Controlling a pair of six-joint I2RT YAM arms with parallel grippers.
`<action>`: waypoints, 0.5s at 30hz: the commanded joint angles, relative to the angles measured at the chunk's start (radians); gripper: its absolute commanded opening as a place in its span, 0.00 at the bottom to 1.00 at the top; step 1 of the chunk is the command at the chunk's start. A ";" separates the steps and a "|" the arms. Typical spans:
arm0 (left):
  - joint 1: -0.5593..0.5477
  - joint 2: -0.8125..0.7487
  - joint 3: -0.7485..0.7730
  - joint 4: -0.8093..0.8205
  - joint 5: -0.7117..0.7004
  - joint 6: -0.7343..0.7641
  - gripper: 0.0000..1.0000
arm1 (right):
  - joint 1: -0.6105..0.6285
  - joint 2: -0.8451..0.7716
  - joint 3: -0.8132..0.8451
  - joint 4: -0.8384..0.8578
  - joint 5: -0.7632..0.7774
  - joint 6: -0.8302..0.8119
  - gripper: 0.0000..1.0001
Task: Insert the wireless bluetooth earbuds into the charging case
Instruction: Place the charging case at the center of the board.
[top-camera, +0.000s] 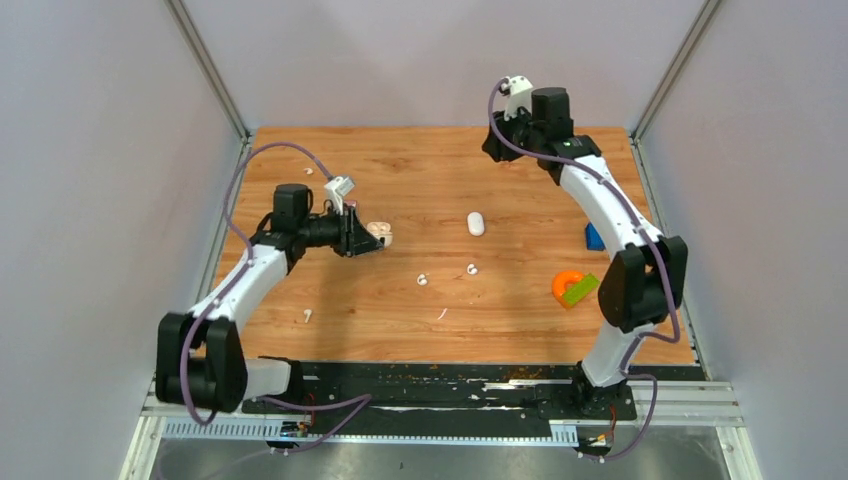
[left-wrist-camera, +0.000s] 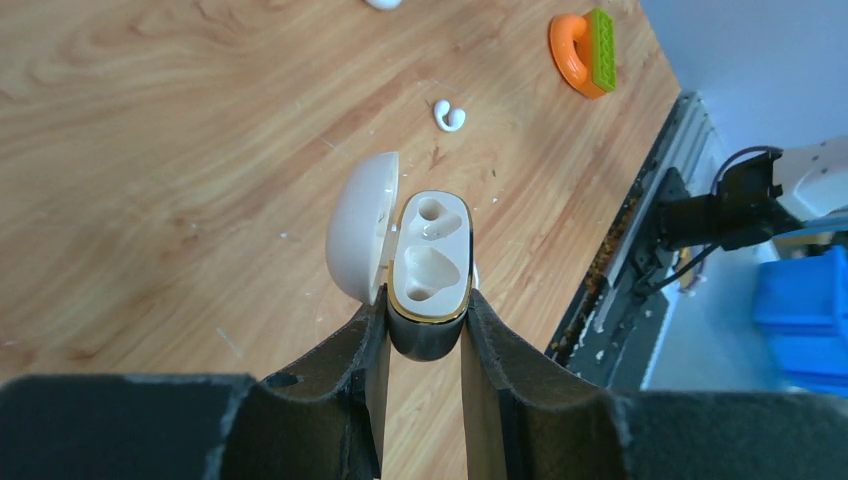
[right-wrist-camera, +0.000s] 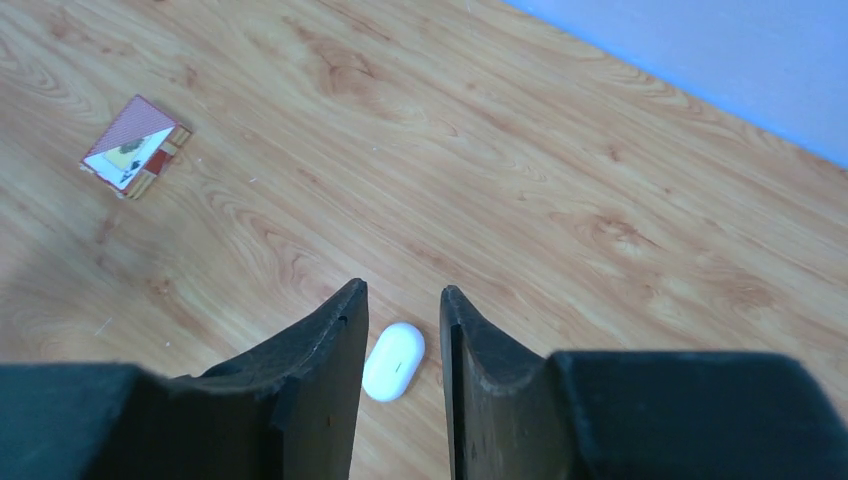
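L gripper (left-wrist-camera: 425, 300): jaws nearly closed, clamped on the lower body of the charging case (left-wrist-camera: 430, 262), over the L part of the desk (top-camera: 420, 180). The case lid (left-wrist-camera: 358, 240) is flipped open to one side. Both sockets look empty in the L wrist view.

R gripper (right-wrist-camera: 402, 292): jaws partway open w/ nothing between them, raised high over the far edge of the desk.

Neither bud is in the case. One earbud (top-camera: 471, 269) lies on the desk near centre. The second earbud (top-camera: 422, 280) is a bit L of it, not touching. Both are well R of the case.

A white oval pod (top-camera: 476, 224) lies closed on the desk beyond the buds. In the R wrist view it shows between the fingers but sits down on the wood, not gripped.

An orange ring (top-camera: 562, 285) w/ a green brick (top-camera: 581, 289) on it sits R side, toward the front, and a blue block (top-camera: 594, 237) is behind it. A patterned packet (right-wrist-camera: 133, 158) lies flat on the desk. A thin white scrap (top-camera: 441, 314) lies near the front.
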 joint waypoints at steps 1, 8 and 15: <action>-0.026 0.165 -0.022 0.277 0.061 -0.256 0.06 | 0.008 -0.148 -0.061 -0.046 -0.049 -0.034 0.34; -0.054 0.418 -0.085 0.645 0.094 -0.542 0.07 | 0.000 -0.271 -0.148 -0.069 -0.059 -0.070 0.35; -0.096 0.586 -0.049 0.580 0.084 -0.535 0.08 | -0.007 -0.319 -0.200 -0.074 -0.057 -0.073 0.36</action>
